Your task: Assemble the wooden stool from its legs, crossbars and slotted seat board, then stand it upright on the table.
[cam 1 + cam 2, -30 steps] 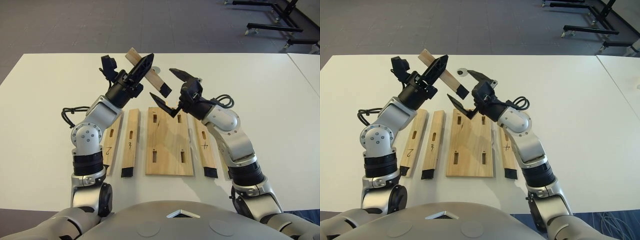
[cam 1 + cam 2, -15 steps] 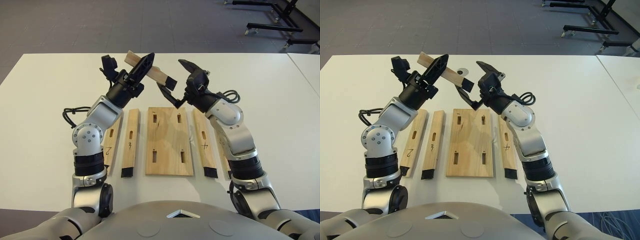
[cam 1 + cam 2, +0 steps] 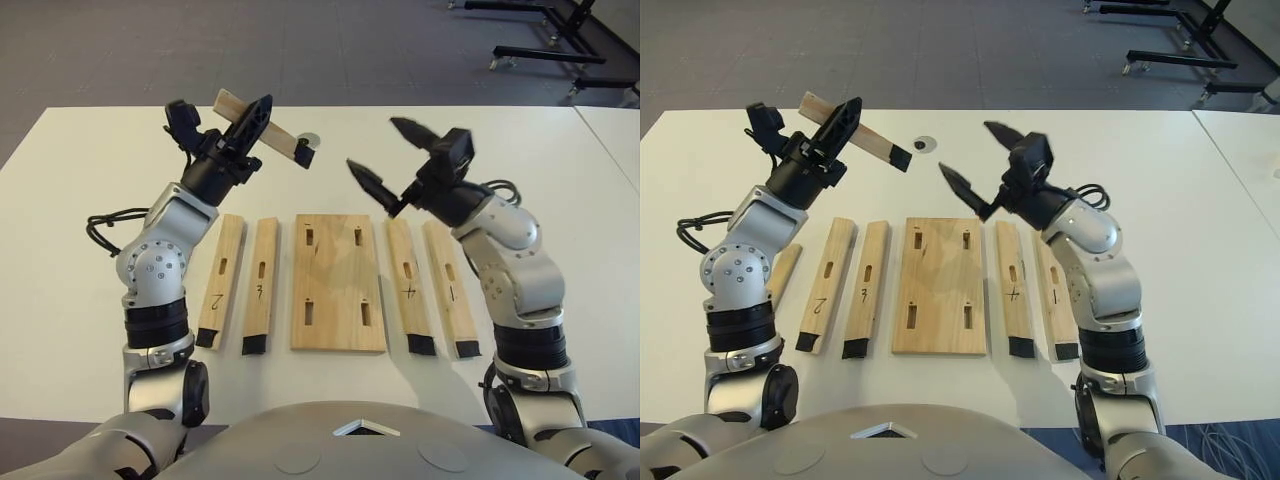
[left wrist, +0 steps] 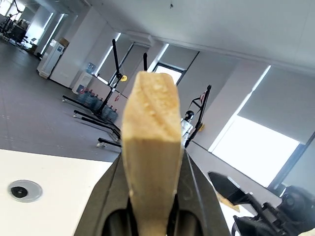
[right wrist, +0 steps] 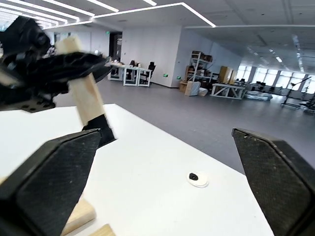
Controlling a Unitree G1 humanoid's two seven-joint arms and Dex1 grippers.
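Observation:
My left gripper (image 3: 250, 122) is shut on a wooden bar (image 3: 285, 141) with a black end, held tilted in the air above the table's far left part. The same bar (image 4: 150, 147) stands between the fingers in the left wrist view. My right gripper (image 3: 384, 150) hangs open and empty above the far end of the seat board, well apart from the bar. The slotted seat board (image 3: 338, 285) lies flat in the middle. Two legs (image 3: 220, 282) (image 3: 262, 285) lie to its left and two more (image 3: 408, 285) (image 3: 450, 292) to its right.
Another wooden piece (image 3: 785, 270) lies partly hidden under my left arm. A round grommet (image 3: 925, 143) sits in the white table (image 3: 560, 200) beyond the board. Open tabletop stretches far left and far right.
My left arm has swung left and carried the bar away from the right gripper. The right gripper has drawn back to the right, still open, and a fourth leg now shows beneath it.

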